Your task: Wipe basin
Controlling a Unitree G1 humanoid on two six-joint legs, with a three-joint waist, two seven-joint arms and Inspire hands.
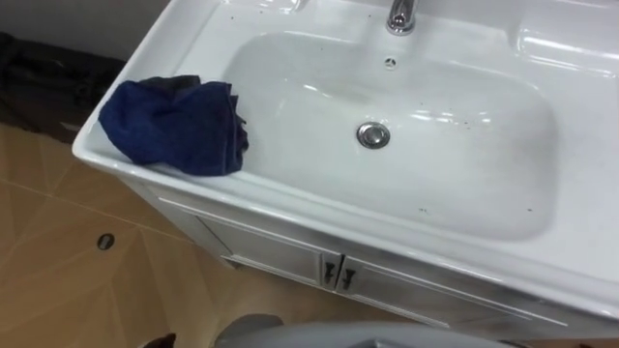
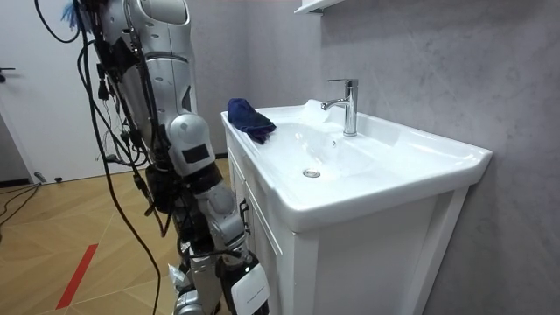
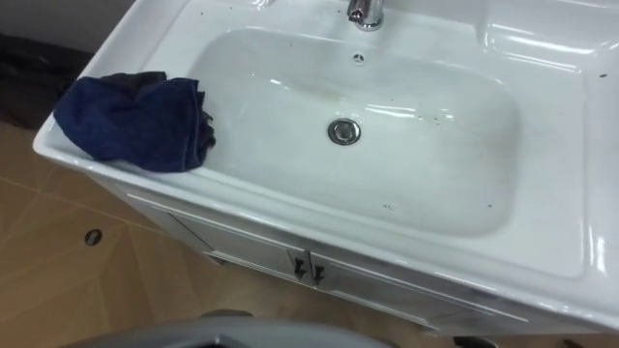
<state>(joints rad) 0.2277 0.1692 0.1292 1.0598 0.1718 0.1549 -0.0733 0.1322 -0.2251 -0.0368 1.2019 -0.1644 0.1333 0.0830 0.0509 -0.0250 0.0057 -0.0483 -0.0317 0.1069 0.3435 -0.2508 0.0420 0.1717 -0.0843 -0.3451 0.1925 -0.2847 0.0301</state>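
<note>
A white basin [image 1: 503,242] on a white cabinet fills the eye views, with small dark specks scattered in its bowl. A crumpled dark blue cloth [image 1: 179,124] lies on the basin's left rim, with one edge hanging toward the bowl and nothing touching it. In the room view the cloth [image 2: 250,120] sits at the far front corner of the basin [image 2: 376,188]. I stand close against the cabinet front, facing the wall. My right hand [image 2: 238,262] hangs low beside the cabinet, well below the rim.
A chrome tap [image 1: 400,15] rises at the back of the bowl, and a round drain [image 1: 373,134] sits at its middle. Two cabinet doors with dark handles [image 1: 338,275] are below the rim. Dark gear [image 1: 39,77] lies on the wooden floor to the left.
</note>
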